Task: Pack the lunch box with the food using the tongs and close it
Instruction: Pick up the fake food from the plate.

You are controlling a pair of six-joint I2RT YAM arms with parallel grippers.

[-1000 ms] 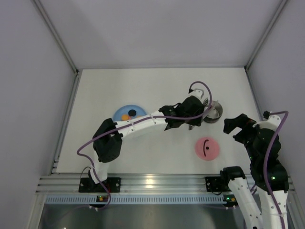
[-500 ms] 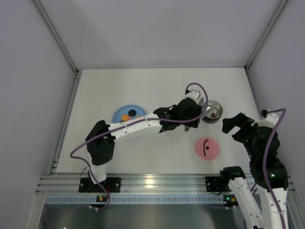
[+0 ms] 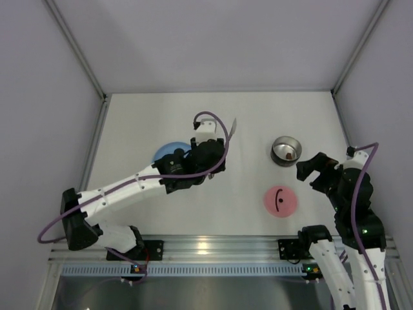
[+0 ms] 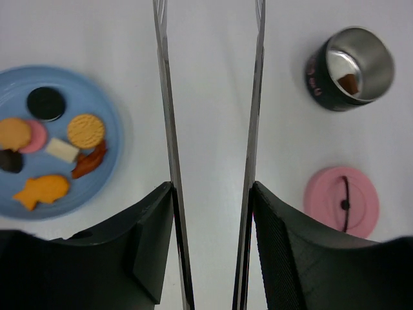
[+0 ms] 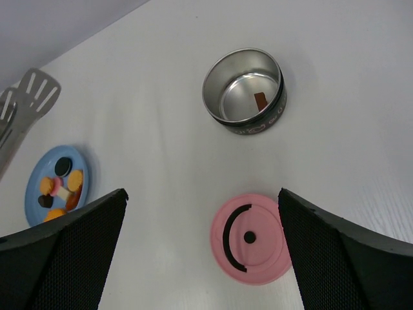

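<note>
My left gripper (image 4: 211, 190) is shut on the tongs (image 4: 166, 129), whose two silver arms run forward between its fingers, spread apart and empty. In the top view it (image 3: 210, 155) hangs beside the light-blue plate (image 3: 166, 154). Food (image 4: 86, 130) of several small pieces lies on that plate (image 4: 71, 84), left of the tongs. The steel lunch box (image 4: 352, 68) stands at the right with one brown piece (image 5: 260, 101) inside. Its pink lid (image 5: 250, 238) lies flat below my open right gripper (image 5: 201, 191). The tongs' slotted tips (image 5: 32, 97) show at the left in the right wrist view.
White walls close the table on the left, back and right. The left arm (image 3: 129, 187) stretches diagonally across the table's front left. The right arm (image 3: 352, 200) stands near the right wall, close to the lunch box (image 3: 286, 150) and lid (image 3: 280, 201).
The left arm has swung left with the tongs, away from the lunch box to beside the plate. The lunch box now stands uncovered. The right arm has barely shifted.
</note>
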